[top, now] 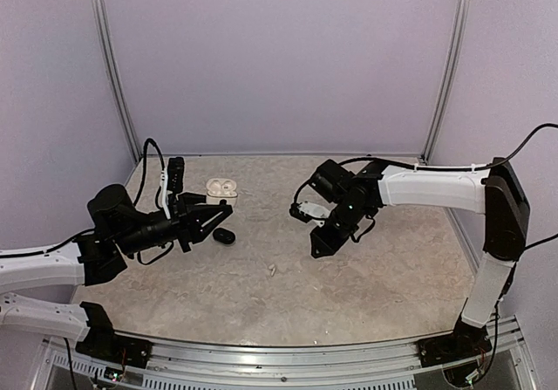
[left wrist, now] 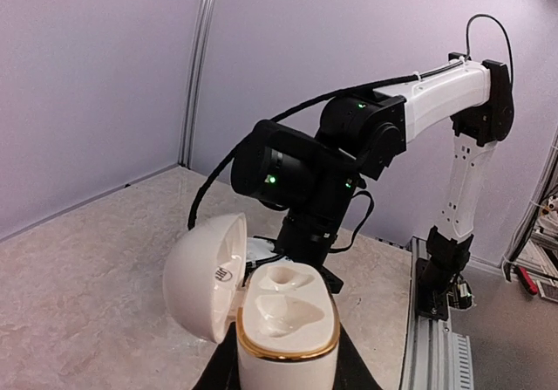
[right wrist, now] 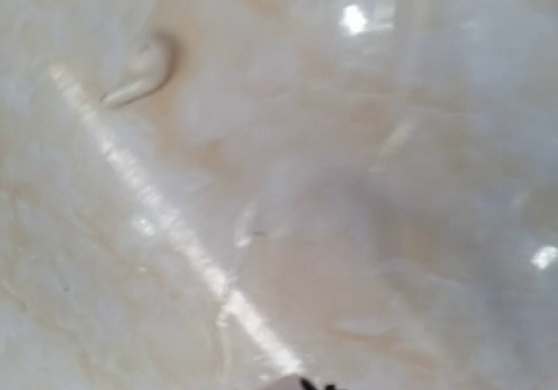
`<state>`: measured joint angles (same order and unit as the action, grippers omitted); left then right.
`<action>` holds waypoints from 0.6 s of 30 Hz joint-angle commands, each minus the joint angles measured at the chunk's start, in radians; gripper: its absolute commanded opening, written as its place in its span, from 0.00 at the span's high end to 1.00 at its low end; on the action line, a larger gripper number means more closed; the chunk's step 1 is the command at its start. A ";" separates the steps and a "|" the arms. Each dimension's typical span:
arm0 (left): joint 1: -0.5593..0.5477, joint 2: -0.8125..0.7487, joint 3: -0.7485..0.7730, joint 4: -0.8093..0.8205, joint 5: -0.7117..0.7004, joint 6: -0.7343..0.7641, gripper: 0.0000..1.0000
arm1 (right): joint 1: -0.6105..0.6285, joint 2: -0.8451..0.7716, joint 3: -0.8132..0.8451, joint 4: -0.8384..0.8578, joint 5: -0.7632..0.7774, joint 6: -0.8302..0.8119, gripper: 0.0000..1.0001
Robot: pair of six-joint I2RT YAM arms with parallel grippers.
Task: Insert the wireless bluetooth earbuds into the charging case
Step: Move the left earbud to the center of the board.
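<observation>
Top external view: the left tool [top: 214, 211] sits left of centre over the marbled surface [top: 288, 311], pointing toward the right arm [top: 436, 188].

Left wrist view: jaws are closed on the white charging case [left wrist: 288, 320], with dark fingers [left wrist: 353, 372] just visible either side of its base at the bottom edge. The case is upright with a gold band round the rim. Its lid [left wrist: 205, 277] is hinged open to the left, and both wells are in plain sight, pale and bare.

A dark oval object [top: 224, 235] lies on the surface just beside the left tool, on its near side; cannot tell what it is.

A white earbud [top: 272, 270] lies on the surface toward the middle, between the arms and apart from the case. The right tool [top: 316, 246] is angled down, near the earbud on its far-right side.

Right wrist view: blurred and close to the surface. The earbud shows as a pale shape at upper left. Only a sliver of the tool shows at the bottom edge, so cannot tell how far its jaws stand apart.

Room: an open stretch of surface runs between the two tools and on to the near rail [top: 288, 355]. Lilac walls [top: 279, 58] close the back and both sides, and the right arm's elbow stands close to the right wall
</observation>
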<state>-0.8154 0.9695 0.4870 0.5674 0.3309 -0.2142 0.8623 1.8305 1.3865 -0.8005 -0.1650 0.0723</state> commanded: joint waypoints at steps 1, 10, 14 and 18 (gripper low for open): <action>-0.014 -0.001 0.016 -0.009 -0.016 0.025 1.00 | -0.021 -0.024 -0.077 0.041 -0.051 0.032 0.84; -0.027 0.006 0.025 -0.015 -0.021 0.035 1.00 | -0.022 -0.019 -0.183 0.077 -0.031 0.063 0.84; -0.028 0.008 0.023 -0.012 -0.021 0.038 1.00 | -0.022 -0.006 -0.200 0.089 -0.021 0.068 0.83; -0.028 0.008 0.022 -0.014 -0.021 0.038 1.00 | -0.022 0.018 -0.212 0.096 0.003 0.070 0.83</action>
<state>-0.8387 0.9741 0.4870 0.5453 0.3145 -0.1932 0.8356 1.8198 1.1954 -0.7273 -0.1856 0.1276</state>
